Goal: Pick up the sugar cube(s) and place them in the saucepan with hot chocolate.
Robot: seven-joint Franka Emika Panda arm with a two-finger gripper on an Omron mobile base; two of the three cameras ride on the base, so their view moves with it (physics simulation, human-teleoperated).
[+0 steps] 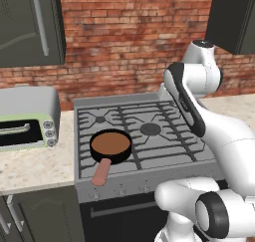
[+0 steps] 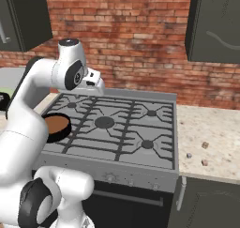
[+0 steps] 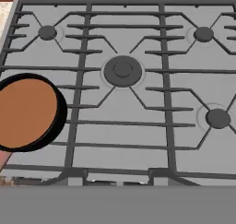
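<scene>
Sitting on the front-left burner of the gas stove (image 1: pixel 144 131), the saucepan with hot chocolate (image 1: pixel 110 146) holds a flat brown surface, and its salmon-pink handle (image 1: pixel 101 172) points toward 6 o'clock, out over the stove's front edge. In the right base view the same pan (image 2: pixel 57 127) lies at roughly 9 o'clock of the cooktop (image 2: pixel 117 128), partly hidden behind the white arm (image 2: pixel 28 105). In the hand view it lies at 9 o'clock (image 3: pixel 27 112), beside the dark grates.

Three small sugar cubes (image 2: pixel 205 145) lie on the speckled bench (image 2: pixel 211 133) at 3 o'clock of the stove, well apart from the pan; two are brownish and one greyish.

The hand (image 2: pixel 95 83) hangs above the middle of the stove. Whether it is released or clenched cannot be told; nothing is seen in it.

A toaster oven (image 1: pixel 27 119) stands on the bench at 9 o'clock of the stove.
</scene>
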